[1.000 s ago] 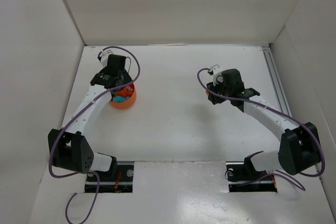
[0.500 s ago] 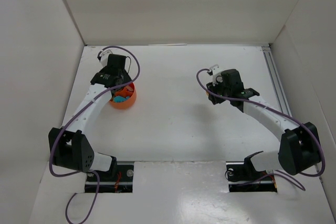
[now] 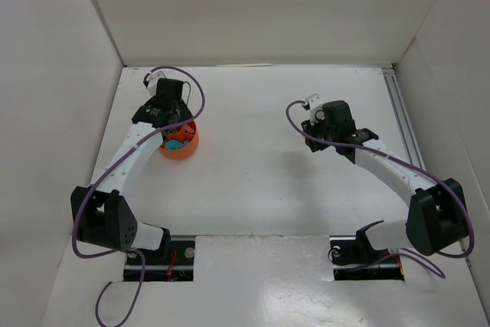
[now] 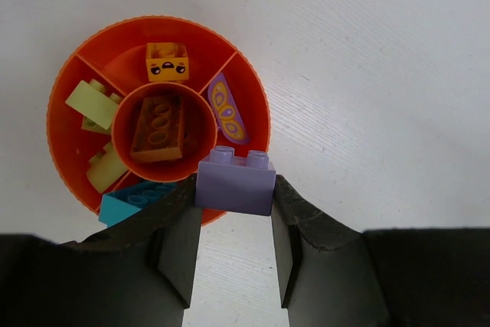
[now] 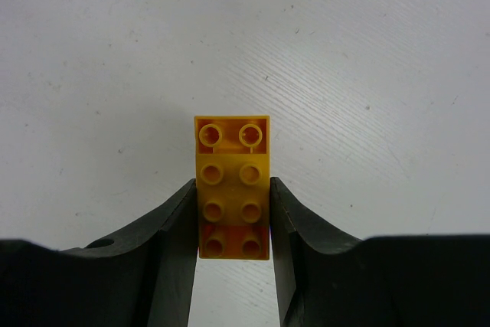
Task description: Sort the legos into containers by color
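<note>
**White bench (image 3: 268,189), both tools loaded**

White walls box in the bare bench; the only container I can see is the round orange-red bowl (image 4: 158,21) on the left side, split into wedges around a centre cup. My left tool (image 4: 234,216) is clamped on a purple brick (image 4: 234,181), which hangs above the bowl's near rim; it sits between the wedge with the teal brick (image 4: 130,204) and the one holding a flat purple piece (image 4: 227,109). I judge this to be the drop step for purple. The next move calls for a small carry forward until the brick sits squarely above the purple wedge, then a lowering and a release; let go here and it could catch the rim and tumble onto the bench. My right tool (image 5: 233,216) grips a yellow brick (image 5: 233,162) by its long sides above bare bench, well apart from the bowl; it likely belongs with the yellow brick in its wedge, once the left tool is out of the way.
</note>
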Robot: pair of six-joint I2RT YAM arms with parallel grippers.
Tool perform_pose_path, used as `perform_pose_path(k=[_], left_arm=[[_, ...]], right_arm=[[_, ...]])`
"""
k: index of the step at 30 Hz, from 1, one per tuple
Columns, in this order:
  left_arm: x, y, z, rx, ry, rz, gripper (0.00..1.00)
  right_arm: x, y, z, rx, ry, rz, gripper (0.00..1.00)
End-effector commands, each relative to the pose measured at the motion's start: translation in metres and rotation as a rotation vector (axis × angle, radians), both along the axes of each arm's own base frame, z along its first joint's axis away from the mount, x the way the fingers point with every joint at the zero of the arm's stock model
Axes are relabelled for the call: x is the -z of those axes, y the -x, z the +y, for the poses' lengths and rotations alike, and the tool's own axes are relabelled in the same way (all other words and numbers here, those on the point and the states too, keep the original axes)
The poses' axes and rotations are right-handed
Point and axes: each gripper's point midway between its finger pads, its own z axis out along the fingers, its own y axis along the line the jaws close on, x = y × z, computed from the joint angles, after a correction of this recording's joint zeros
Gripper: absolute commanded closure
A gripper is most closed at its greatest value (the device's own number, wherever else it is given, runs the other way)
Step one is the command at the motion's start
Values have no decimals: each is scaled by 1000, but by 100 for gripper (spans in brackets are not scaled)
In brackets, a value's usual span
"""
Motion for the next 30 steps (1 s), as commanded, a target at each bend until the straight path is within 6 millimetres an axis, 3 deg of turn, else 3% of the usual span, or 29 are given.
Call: perform_pose_path(k=[1,4,8,15,22,25,30], left_arm=[[-19,-16,-9,79,2,-72,100],[-21,-23,-14,104,-12,-78,100],[-5,-33,-15,97,-29,-29,100],[5,-43,-14,77,-70,15,100],[17,-45,-10,71,-103,58,100],[22,-43,-9,73,-110,88,91],[31,-41,-10,58,-101,106,91]], right_arm=[[-20,-10,6,-15,-10,-62,85],[-17,-10,8,-22,-12,-51,85],[-13,-12,5,-13,-8,-43,85],[-13,-11,6,-20,-14,-41,85],[-6,-12,5,-18,-12,-20,85],[-6,-12,5,-18,-12,-20,85],[-6,-13,3,-11,-7,-22,85]])
